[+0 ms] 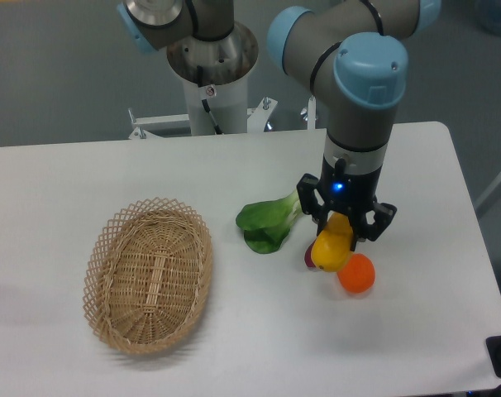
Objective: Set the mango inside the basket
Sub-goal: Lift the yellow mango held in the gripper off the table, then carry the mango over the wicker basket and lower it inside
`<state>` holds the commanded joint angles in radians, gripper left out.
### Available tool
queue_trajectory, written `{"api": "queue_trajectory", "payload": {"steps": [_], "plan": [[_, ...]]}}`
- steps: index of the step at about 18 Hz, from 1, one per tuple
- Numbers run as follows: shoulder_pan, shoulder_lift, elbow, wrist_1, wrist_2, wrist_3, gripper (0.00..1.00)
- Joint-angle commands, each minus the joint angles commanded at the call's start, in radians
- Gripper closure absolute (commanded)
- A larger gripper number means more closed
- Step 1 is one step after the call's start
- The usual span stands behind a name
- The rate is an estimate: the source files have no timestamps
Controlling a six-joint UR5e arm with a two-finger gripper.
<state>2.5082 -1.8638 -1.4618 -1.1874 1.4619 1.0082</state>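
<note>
The mango (332,246) is a yellow-orange elongated fruit held between my gripper's (340,227) two black fingers, right of the table's middle. The gripper is shut on its upper end and the mango hangs tilted well above the tabletop. The basket (149,275) is an oval tan wicker basket lying empty at the left front of the table, well to the left of the gripper.
A round orange (356,274) lies just right of and below the mango. A dark purple vegetable (308,257) peeks out behind the mango's left side. A leafy green vegetable (269,222) lies to the left of the gripper. The white table's (416,347) right edge is near.
</note>
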Motion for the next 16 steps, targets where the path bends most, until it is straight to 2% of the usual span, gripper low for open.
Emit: {"api": "queue_trajectory", "payload": {"steps": [4, 7, 10, 13, 16], "plan": [[-0.070, 0.000, -0.031, 0.020, 0.000, -0.104, 0.48], [-0.139, -0.002, -0.080, 0.110, 0.000, -0.224, 0.47], [-0.205, -0.009, -0.156, 0.204, 0.002, -0.310, 0.44], [-0.277, -0.018, -0.175, 0.223, 0.002, -0.399, 0.45], [-0.353, -0.055, -0.189, 0.230, 0.009, -0.465, 0.45]]}}
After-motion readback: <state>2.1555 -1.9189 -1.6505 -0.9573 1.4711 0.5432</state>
